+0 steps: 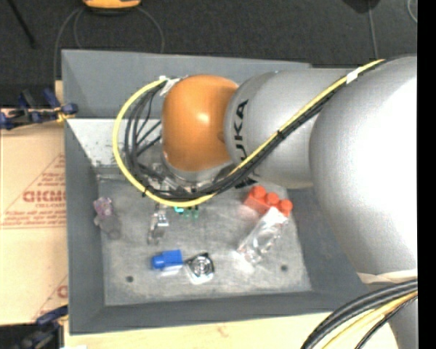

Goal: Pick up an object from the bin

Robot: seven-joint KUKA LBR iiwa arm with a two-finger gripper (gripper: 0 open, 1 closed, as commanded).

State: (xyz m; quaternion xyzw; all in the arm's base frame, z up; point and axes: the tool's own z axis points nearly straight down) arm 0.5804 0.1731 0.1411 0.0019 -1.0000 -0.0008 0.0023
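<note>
My gripper (pixel 158 226) reaches down from under the orange wrist cover into the middle of the bin, and most of it is hidden by the cover. Just in front of it, toward the near wall, lie a small blue block (pixel 166 259) and a round shiny metal piece (pixel 200 267), side by side on the floor. A small green piece (pixel 187 211) peeks out right beside the gripper, under the wrist's edge. Nothing can be seen held by the gripper.
A clear plastic bag (pixel 261 240) lies at the right with an orange-red piece (pixel 265 199) at its far end. A pale pink translucent thing (pixel 104 211) stands by the left wall. The arm hides the bin's back and right side.
</note>
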